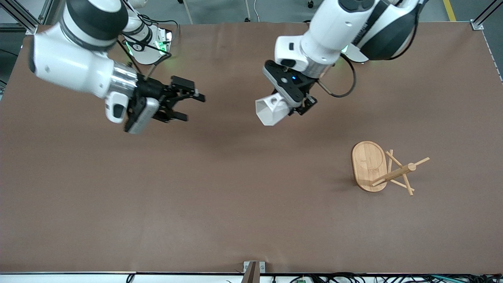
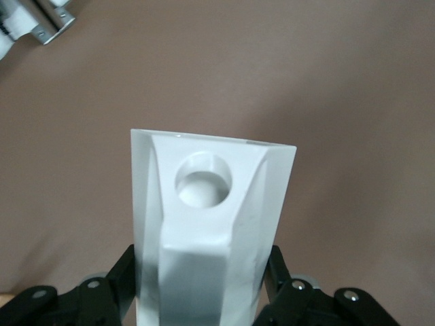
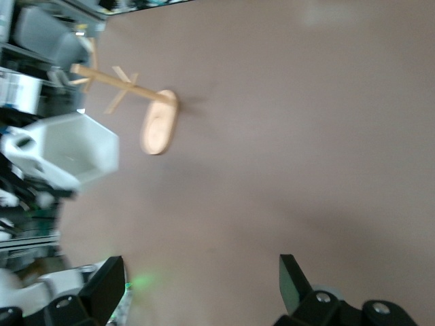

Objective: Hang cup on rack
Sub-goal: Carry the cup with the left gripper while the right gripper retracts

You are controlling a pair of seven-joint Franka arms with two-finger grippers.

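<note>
Brown cloth covers the counter (image 1: 235, 204) in the front view. The left hand (image 1: 292, 106) hangs in the air over the middle part of the counter, and its fingers are clamped on the cup (image 1: 271, 111). The cup is white and angular, it is tilted, and its open mouth points toward the right arm's end of the counter. The right hand (image 1: 188, 107) is also up in the air, over the part of the counter closer to the right arm's end, with its fingers spread apart and nothing between them. The rack (image 1: 379, 168) stands on the counter toward the left arm's end, nearer to the front camera than the place under the cup, and well apart from both hands. It has an oval bamboo base, a post and thin slanted pegs.

From the left wrist view, the cup (image 2: 211, 231) fills the middle. Its blocky handle with the round hole faces the camera. The black fingers (image 2: 112, 285) of the left hand (image 2: 204, 299) press on both sides of the cup.

From the right wrist view, the two fingers (image 3: 296, 282) of the right hand (image 3: 200, 285) stand wide apart over bare brown cloth. Farther off I see the cup (image 3: 78, 153) in the left hand, and the rack (image 3: 153, 115) on the counter.
</note>
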